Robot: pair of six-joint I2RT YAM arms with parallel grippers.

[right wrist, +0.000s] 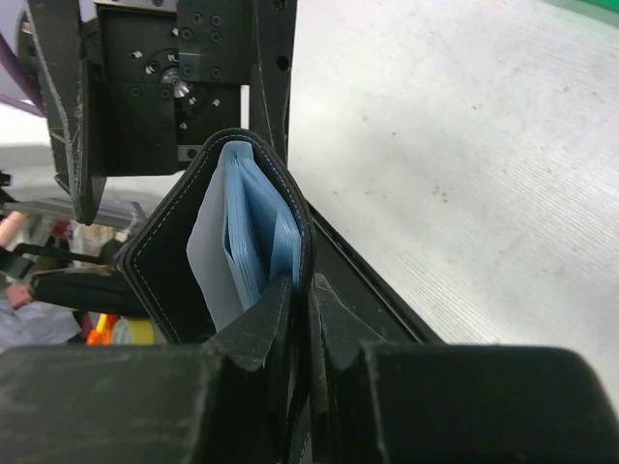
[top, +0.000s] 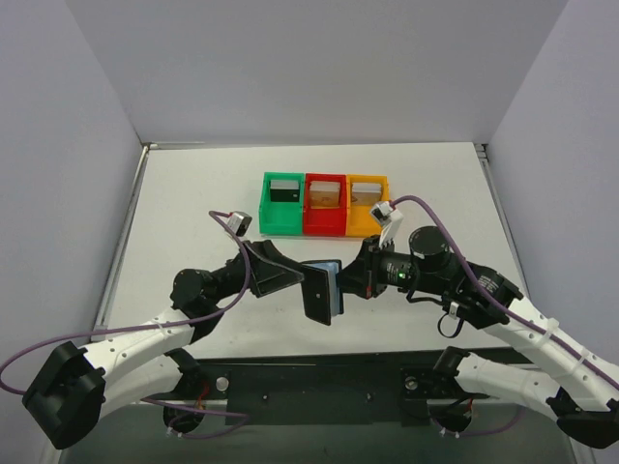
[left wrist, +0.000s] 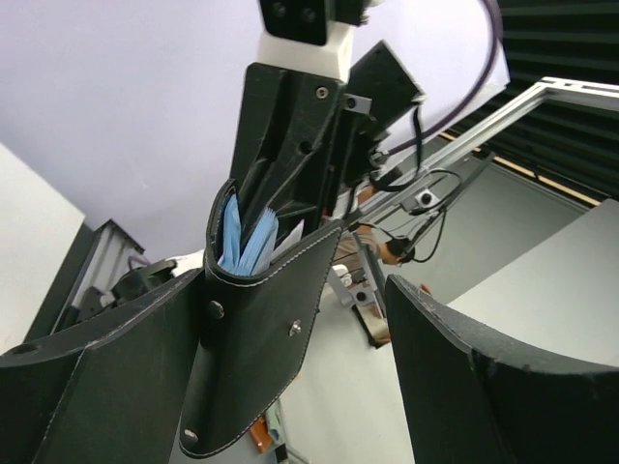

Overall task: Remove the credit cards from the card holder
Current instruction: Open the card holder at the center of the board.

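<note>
The card holder (top: 322,290) is up in the air above the worktop (top: 193,213), right between the two pincers. The right pincer (right wrist: 302,295) is clamped on one wall of it, at the open end. The left pincer (left wrist: 295,285) has its fingers wide apart, one on each side of the holder. I think neither finger touches it, but the left wrist view is too close to be sure.

The blue plastic sleeves (right wrist: 256,227) are tucked inside. They peek out at the open end, just beside the right pincer's fingertips. The holder's long side runs across the line from one pincer to the other. From the left pincer, the sleeves are at the end that points up in its own view, past the little stud (left wrist: 295,329) on the holder's side.

The left pincer holds nothing and faces the holder, so it looks like the one to pull a card. It would have to go to the open end and pinch only a card. The right pincer's fingers sit close to that end and could get in the way.

The green bin (top: 280,224), red bin (top: 324,225) and orange bin (top: 363,225) stand in a row well beyond both pincers.
</note>
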